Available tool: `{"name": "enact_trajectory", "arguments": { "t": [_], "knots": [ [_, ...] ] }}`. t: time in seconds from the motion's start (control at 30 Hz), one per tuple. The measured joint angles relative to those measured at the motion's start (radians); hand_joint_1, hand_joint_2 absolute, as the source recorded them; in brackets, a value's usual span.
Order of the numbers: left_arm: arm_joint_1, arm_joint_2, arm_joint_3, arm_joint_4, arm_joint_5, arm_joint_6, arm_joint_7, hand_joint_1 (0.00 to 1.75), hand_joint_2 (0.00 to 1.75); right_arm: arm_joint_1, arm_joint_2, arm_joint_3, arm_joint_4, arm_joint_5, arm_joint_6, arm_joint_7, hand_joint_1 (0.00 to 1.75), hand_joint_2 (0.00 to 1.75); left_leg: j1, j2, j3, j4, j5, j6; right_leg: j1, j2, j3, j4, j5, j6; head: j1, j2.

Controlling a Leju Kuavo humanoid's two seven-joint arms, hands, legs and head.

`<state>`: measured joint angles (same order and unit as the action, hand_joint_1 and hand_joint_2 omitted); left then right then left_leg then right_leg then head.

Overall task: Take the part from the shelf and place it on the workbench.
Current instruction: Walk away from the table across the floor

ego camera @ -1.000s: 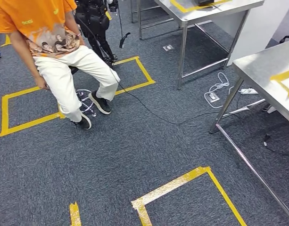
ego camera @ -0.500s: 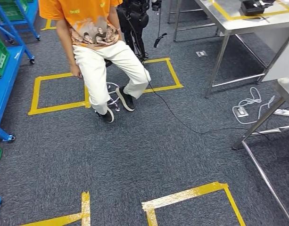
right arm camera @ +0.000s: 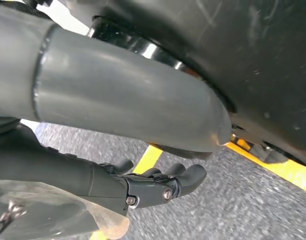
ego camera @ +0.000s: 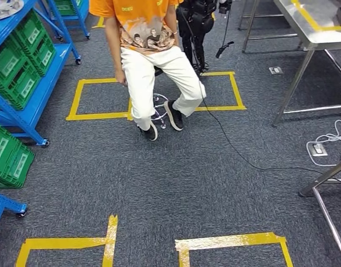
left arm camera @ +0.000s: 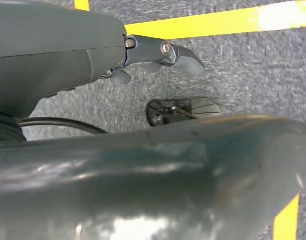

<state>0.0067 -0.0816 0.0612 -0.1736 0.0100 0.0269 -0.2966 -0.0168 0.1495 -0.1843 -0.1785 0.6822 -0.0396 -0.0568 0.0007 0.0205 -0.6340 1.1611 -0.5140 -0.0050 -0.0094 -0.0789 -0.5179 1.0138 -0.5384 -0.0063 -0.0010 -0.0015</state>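
A blue shelf (ego camera: 38, 94) stands at the left of the head view, with green crates (ego camera: 21, 67) on its levels. A pale flat thing (ego camera: 5, 6) lies on its top level; what it is I cannot tell. The steel workbench (ego camera: 311, 28), marked with yellow tape, is at the far right. My left hand (left arm camera: 162, 55) hangs over the grey carpet with its fingers stretched out and nothing in it. My right hand (right arm camera: 158, 187) also hangs low, fingers straight, holding nothing.
A person (ego camera: 152, 61) in an orange shirt and white trousers sits on a stool straight ahead. A black cable (ego camera: 240, 156) runs across the carpet past a floor socket (ego camera: 317, 149). A second steel table's leg (ego camera: 326, 179) stands at the right. Yellow tape squares (ego camera: 231, 242) mark the floor.
The camera has swung left: the whole scene slid right, the blue shelf came into view, and the workbenches moved toward the right edge. The person stays seated.
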Motion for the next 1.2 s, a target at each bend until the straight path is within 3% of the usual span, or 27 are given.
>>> {"name": "enact_trajectory", "arguments": {
  "t": [0.07,0.1,0.17,0.2,0.27,0.3,0.33,0.37,0.4,0.43,0.47,0.53,0.6,0.7,0.77,0.83,0.9,0.93,1.0,1.07,1.13,1.2],
  "knots": [
    [-0.004,0.001,0.000,0.000,0.000,0.001,0.000,0.00,0.00,0.000,0.000,0.000,0.000,0.000,0.000,0.000,0.00,0.00,-0.013,0.044,0.054,-0.109,0.031,0.012,0.004,-0.022,0.005,0.001,-0.008,0.008,0.000,0.000],
    [-0.005,0.001,0.000,0.000,-0.001,0.001,0.000,0.00,0.00,-0.001,0.000,0.000,0.000,0.000,0.000,0.000,0.00,0.00,-0.019,0.055,0.061,-0.128,0.029,0.017,0.005,-0.033,0.007,0.001,-0.011,0.013,0.001,0.000],
    [-0.005,0.002,0.000,0.000,-0.002,0.001,0.000,0.00,0.00,-0.006,0.001,0.000,0.000,0.000,0.001,0.000,0.00,0.00,-0.021,0.038,0.061,-0.136,0.030,0.026,0.006,-0.054,0.014,-0.003,-0.015,0.024,0.002,0.000],
    [-0.002,0.002,-0.001,0.000,-0.002,0.001,0.000,0.00,0.00,-0.008,0.002,0.000,0.000,0.000,0.001,0.000,0.00,0.00,-0.019,0.027,0.063,-0.142,0.033,0.031,0.004,-0.044,0.016,0.001,-0.021,0.029,0.004,0.000],
    [-0.001,0.003,-0.001,0.000,-0.002,0.001,-0.001,0.00,0.00,-0.010,0.002,0.000,0.000,0.000,0.001,0.000,0.00,0.00,-0.012,0.004,0.068,-0.154,0.041,0.042,0.000,0.014,-0.009,0.057,-0.056,0.038,0.009,0.000],
    [-0.002,0.002,-0.001,0.000,-0.002,0.002,-0.001,0.00,0.00,-0.009,0.002,0.000,0.000,0.000,0.001,0.000,0.00,0.00,-0.010,-0.008,0.068,-0.155,0.043,0.045,-0.002,0.048,-0.040,0.117,-0.085,0.041,0.011,0.000],
    [-0.005,0.002,-0.001,0.000,-0.002,0.002,-0.001,0.00,0.00,-0.007,0.002,0.000,0.000,0.000,0.002,0.000,0.00,0.00,-0.009,-0.021,0.067,-0.155,0.043,0.048,-0.003,0.067,-0.076,0.188,-0.114,0.043,0.012,0.000],
    [-0.006,0.001,-0.001,0.000,-0.003,0.002,-0.001,0.00,0.00,-0.006,0.002,0.000,0.000,0.000,0.003,0.000,0.00,0.00,-0.009,-0.036,0.066,-0.155,0.043,0.049,-0.004,0.074,-0.111,0.249,-0.133,0.046,0.013,0.000],
    [-0.006,0.000,-0.001,0.000,-0.003,0.002,-0.002,0.00,0.00,-0.004,0.002,0.000,0.000,0.000,0.004,0.000,0.00,0.00,-0.009,-0.051,0.067,-0.154,0.043,0.049,-0.004,0.076,-0.132,0.280,-0.132,0.047,0.013,0.000],
    [-0.005,0.000,-0.001,0.000,-0.004,0.002,-0.002,0.00,0.00,-0.004,0.001,0.000,0.000,0.000,0.005,0.000,0.00,0.00,-0.008,-0.066,0.068,-0.153,0.042,0.049,-0.004,0.077,-0.136,0.270,-0.110,0.049,0.013,0.000],
    [-0.005,0.000,-0.001,0.000,-0.005,0.002,-0.002,0.00,0.00,-0.004,0.001,0.000,0.000,0.000,0.005,0.001,0.00,0.00,-0.007,-0.081,0.070,-0.151,0.041,0.047,-0.005,0.082,-0.121,0.225,-0.073,0.050,0.013,0.000],
    [-0.006,-0.001,-0.002,0.000,-0.007,0.002,-0.003,0.00,0.00,-0.004,0.001,0.000,0.000,0.001,0.006,0.002,0.00,0.00,-0.004,-0.109,0.068,-0.143,0.036,0.038,-0.012,0.122,-0.065,0.089,-0.005,0.052,0.013,0.000],
    [-0.008,-0.001,-0.002,0.000,-0.007,0.002,-0.004,0.00,0.00,-0.002,0.001,0.000,0.001,0.002,0.007,0.002,0.00,0.00,-0.004,-0.133,0.061,-0.134,0.033,0.026,-0.015,0.156,-0.031,0.018,0.010,0.047,0.013,0.000],
    [-0.002,0.001,-0.002,0.000,-0.007,0.002,-0.005,0.00,0.00,-0.003,0.001,0.000,0.001,0.003,0.007,0.003,0.00,0.00,0.001,-0.157,0.053,-0.134,0.038,0.010,-0.012,0.135,-0.020,0.011,0.010,0.026,0.013,0.000],
    [0.002,0.001,-0.003,0.000,-0.007,0.002,-0.005,0.00,0.00,-0.004,0.002,0.000,0.001,0.003,0.007,0.002,0.00,0.00,-0.001,-0.119,0.037,-0.101,0.016,0.001,-0.014,0.110,-0.016,0.007,0.013,0.015,0.007,0.000],
    [-0.001,0.001,-0.003,0.000,-0.007,0.002,-0.006,0.00,0.00,-0.003,0.002,0.000,0.001,0.003,0.007,0.002,0.00,0.00,-0.003,-0.061,-0.009,-0.001,-0.036,-0.006,-0.012,0.081,-0.013,0.006,0.010,0.007,0.001,0.000],
    [-0.004,0.000,-0.003,0.000,-0.007,0.002,-0.006,0.00,0.00,0.000,0.002,0.000,0.001,0.003,0.009,0.002,0.00,0.00,0.001,-0.039,-0.058,0.101,-0.072,-0.010,-0.008,0.047,-0.010,0.006,0.005,0.002,0.000,0.000],
    [-0.005,-0.001,-0.004,0.000,-0.007,0.002,-0.006,0.00,0.00,0.001,0.002,0.000,0.001,0.003,0.010,0.002,0.00,0.00,0.002,-0.034,-0.065,0.116,-0.068,-0.010,-0.007,0.032,-0.008,0.006,0.003,0.001,0.000,0.000],
    [-0.003,-0.001,-0.004,0.000,-0.007,0.002,-0.006,0.00,0.00,0.000,0.001,0.000,0.001,0.001,0.011,0.001,0.00,0.00,0.001,-0.018,-0.029,0.043,-0.015,-0.005,-0.006,0.007,-0.001,0.006,-0.003,0.001,0.000,0.000],
    [-0.004,-0.001,-0.004,0.000,-0.007,0.002,-0.006,0.00,0.00,0.000,0.001,0.000,0.001,-0.002,0.011,0.000,0.00,0.00,-0.009,0.038,0.029,-0.072,0.028,0.007,-0.003,-0.015,0.006,0.006,-0.011,0.008,0.000,0.000],
    [-0.007,0.000,-0.004,0.000,-0.007,0.002,-0.006,0.00,0.00,-0.001,0.001,0.000,0.001,-0.004,0.011,0.000,0.00,0.00,-0.022,0.074,0.050,-0.122,0.032,0.018,0.002,-0.038,0.012,0.006,-0.018,0.019,-0.001,0.000],
    [-0.007,0.000,-0.004,0.000,-0.007,0.002,-0.006,0.00,0.00,-0.004,0.001,0.000,0.001,-0.004,0.012,0.000,0.00,0.00,-0.022,0.052,0.050,-0.128,0.033,0.027,0.003,-0.060,0.021,0.002,-0.024,0.029,0.000,0.000]
  ]
}}
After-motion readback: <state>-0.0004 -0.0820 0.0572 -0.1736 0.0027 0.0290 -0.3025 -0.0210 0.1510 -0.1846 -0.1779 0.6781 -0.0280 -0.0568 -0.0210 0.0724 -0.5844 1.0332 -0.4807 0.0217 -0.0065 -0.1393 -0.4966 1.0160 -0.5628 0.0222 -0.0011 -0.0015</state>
